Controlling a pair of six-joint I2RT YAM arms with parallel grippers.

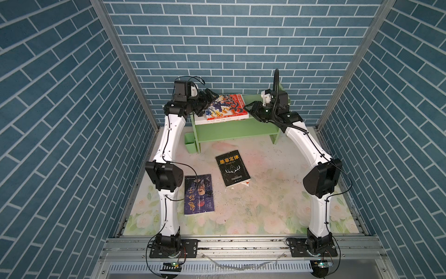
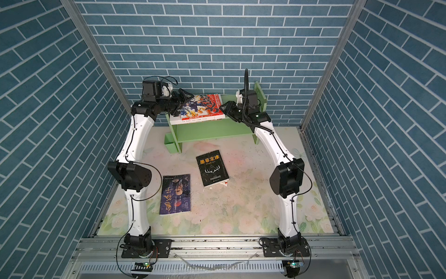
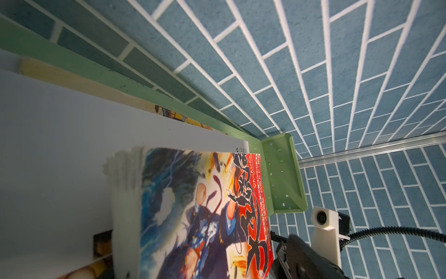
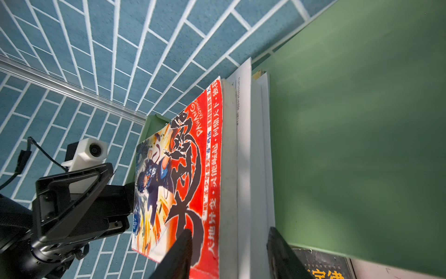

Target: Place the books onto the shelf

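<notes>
stack of books (image 1: 226,106) lies flat on shelf (image 1: 231,129) top tier, red-blue cover uppermost. l gripper (image 1: 208,102) wide open at its left end, empty. r gripper (image 1: 249,110) part-open astride right end, can't tell if gripping. black book (image 1: 233,168), blue book (image 1: 199,194) on table (image 1: 265,205).

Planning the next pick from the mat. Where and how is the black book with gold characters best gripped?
Probably its near right corner. The black book lies flat, cover up, but that corner rests on a second book peeking out beneath, so it looks slightly raised. Come in low from the right as a top view shows it, slide under there and pinch.
</notes>
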